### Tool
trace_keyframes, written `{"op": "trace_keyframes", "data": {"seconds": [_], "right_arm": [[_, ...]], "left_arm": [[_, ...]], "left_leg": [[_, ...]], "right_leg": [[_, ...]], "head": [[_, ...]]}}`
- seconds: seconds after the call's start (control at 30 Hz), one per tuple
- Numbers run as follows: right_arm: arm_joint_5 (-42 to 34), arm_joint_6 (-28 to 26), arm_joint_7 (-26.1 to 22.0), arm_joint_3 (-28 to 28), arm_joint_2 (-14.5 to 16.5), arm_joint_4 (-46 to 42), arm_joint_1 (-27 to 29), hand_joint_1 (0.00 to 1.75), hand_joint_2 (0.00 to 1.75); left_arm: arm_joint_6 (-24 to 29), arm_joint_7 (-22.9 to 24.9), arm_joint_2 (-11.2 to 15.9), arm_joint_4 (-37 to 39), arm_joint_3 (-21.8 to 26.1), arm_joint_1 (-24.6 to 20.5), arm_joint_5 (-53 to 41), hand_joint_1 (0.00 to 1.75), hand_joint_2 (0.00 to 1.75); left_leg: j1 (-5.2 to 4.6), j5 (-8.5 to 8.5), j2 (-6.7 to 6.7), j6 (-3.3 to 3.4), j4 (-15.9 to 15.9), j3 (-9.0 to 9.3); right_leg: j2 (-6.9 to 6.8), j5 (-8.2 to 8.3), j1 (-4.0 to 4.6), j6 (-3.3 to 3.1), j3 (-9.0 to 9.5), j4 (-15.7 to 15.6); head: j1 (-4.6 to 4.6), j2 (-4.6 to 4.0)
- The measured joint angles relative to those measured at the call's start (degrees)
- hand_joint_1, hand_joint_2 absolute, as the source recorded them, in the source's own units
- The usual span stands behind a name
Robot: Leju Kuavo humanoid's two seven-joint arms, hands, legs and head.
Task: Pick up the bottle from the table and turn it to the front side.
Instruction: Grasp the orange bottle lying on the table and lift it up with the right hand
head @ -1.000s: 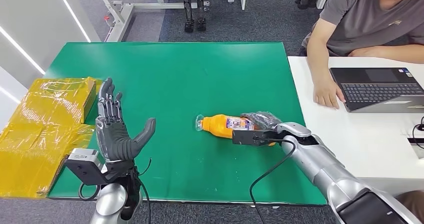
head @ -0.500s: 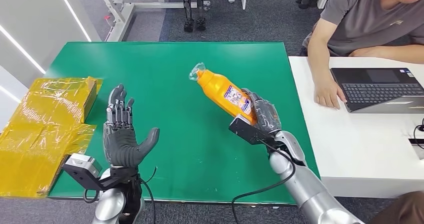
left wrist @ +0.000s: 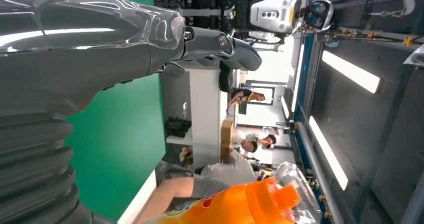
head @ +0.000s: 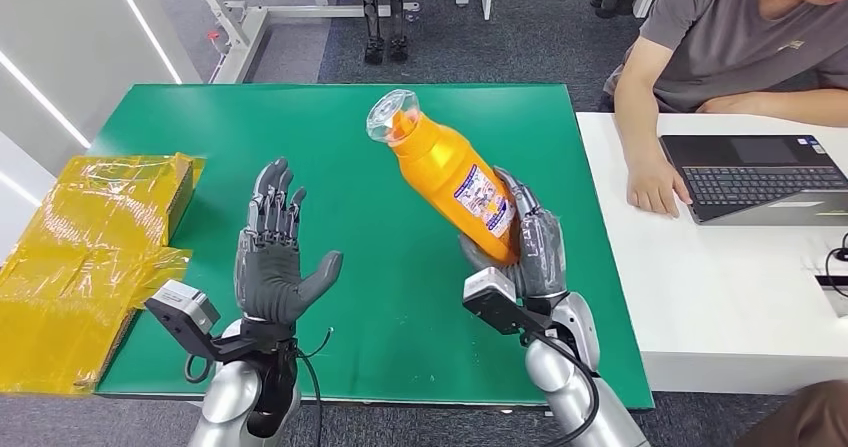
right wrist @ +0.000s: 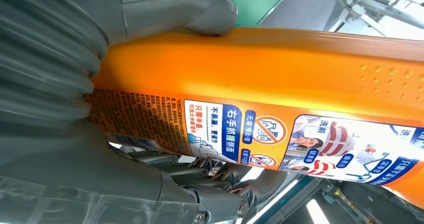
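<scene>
One orange detergent bottle [head: 452, 181] is in your right hand [head: 527, 242], lifted clear of the green table [head: 330, 147] and tilted, its clear cap [head: 388, 117] leaning toward the table's far edge. Your right hand grips the lower body, thumb on one side and fingers wrapped behind; the right wrist view shows small-print instructions and warning icons on the label [right wrist: 280, 134], which reads as the back panel. Your left hand [head: 275, 257] is open, palm up and fingers apart, holding nothing, above the table's near edge and well apart from the bottle.

Assessment: the pick-up is complete; the turn to the front side is the step in hand. The next move calls for rotating the bottle about its long axis, likely with the left hand supporting the upper body. Note the smooth plastic may slip during regrasp.
</scene>
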Motion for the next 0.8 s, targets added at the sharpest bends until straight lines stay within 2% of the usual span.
{"op": "trace_keyframes", "data": {"seconds": [0.17,0.43,0.8], "right_arm": [[1.53,3.29,-0.98,0.02,0.61,-1.13,0.42,1.75,1.75],[1.70,12.77,1.10,1.00,1.27,-0.61,-0.61,1.75,1.75],[1.73,17.52,0.39,3.69,2.53,3.20,-3.65,1.75,1.75]], "left_arm": [[-1.28,0.03,-0.34,1.76,-0.06,-1.56,0.37,0.00,1.75],[-1.49,0.43,-0.60,3.18,-0.07,-3.40,1.28,0.00,1.75],[-0.88,0.30,-0.61,4.07,-0.07,-3.52,1.56,0.00,1.75]], "left_leg": [[0.00,0.00,0.00,0.00,0.00,0.00],[0.01,0.00,0.00,0.00,-0.01,-0.01],[0.00,0.00,0.00,0.00,0.00,-0.02]], "right_leg": [[0.00,0.00,0.00,0.00,-0.01,0.00],[0.00,0.00,0.00,0.00,0.00,0.01],[0.00,0.00,0.00,0.00,0.00,0.01]], "head": [[0.00,0.00],[0.00,0.00],[0.00,0.00]]}}
